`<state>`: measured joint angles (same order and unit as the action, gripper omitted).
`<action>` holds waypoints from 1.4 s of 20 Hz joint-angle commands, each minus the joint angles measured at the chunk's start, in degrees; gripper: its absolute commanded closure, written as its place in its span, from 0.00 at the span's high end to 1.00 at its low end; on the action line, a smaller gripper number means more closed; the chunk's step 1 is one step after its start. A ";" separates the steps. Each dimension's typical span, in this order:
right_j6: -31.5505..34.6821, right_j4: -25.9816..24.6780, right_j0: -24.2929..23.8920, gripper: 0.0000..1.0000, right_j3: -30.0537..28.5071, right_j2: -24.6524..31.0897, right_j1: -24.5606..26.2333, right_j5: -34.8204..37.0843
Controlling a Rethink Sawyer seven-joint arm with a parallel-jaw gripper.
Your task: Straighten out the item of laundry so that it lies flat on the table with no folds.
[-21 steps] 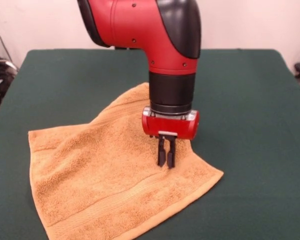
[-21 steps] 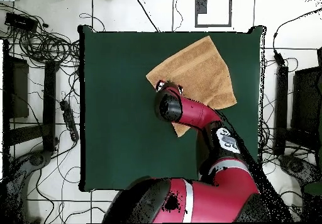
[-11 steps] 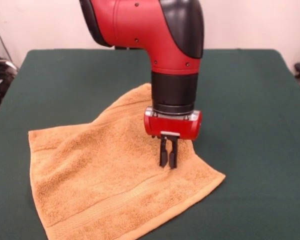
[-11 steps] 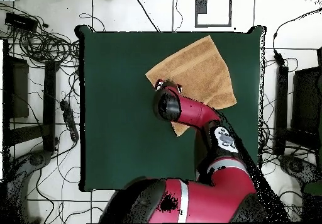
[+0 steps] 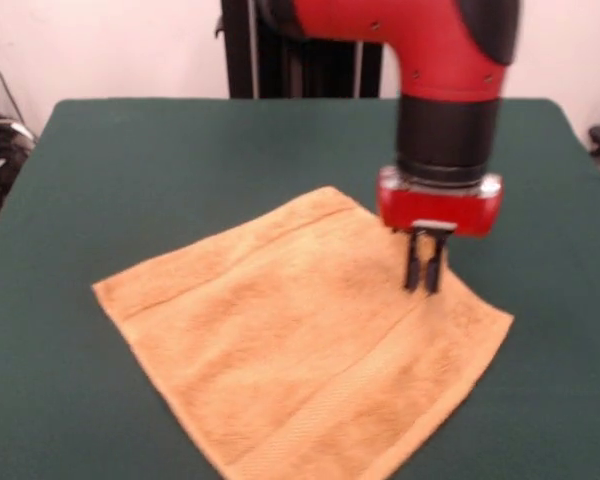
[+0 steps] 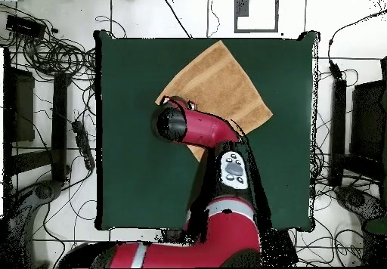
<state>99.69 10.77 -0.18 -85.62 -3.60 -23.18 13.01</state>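
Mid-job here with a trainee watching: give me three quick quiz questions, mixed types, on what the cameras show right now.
1. True or false: the towel lies crumpled in a heap.
2. Where do the pincer tips stand? A) on bare table B) at the towel near its right corner, front view C) off the table.
3. Fill in: the pincer's fingers look ____.

Key: 1 false, it looks spread nearly flat. 2 B. 3 shut.

No readable text, label or number anywhere.
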 commanded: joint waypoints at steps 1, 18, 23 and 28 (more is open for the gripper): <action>17.02 6.17 4.14 0.00 1.35 0.14 -0.11 7.28; 9.44 5.06 -2.32 1.00 2.77 9.44 3.64 -0.41; 9.90 5.90 -3.38 1.00 2.06 10.83 3.83 0.79; 10.21 6.11 -4.08 1.00 1.29 12.12 3.64 0.23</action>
<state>99.69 14.45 -4.15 -82.95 -0.68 -24.06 14.00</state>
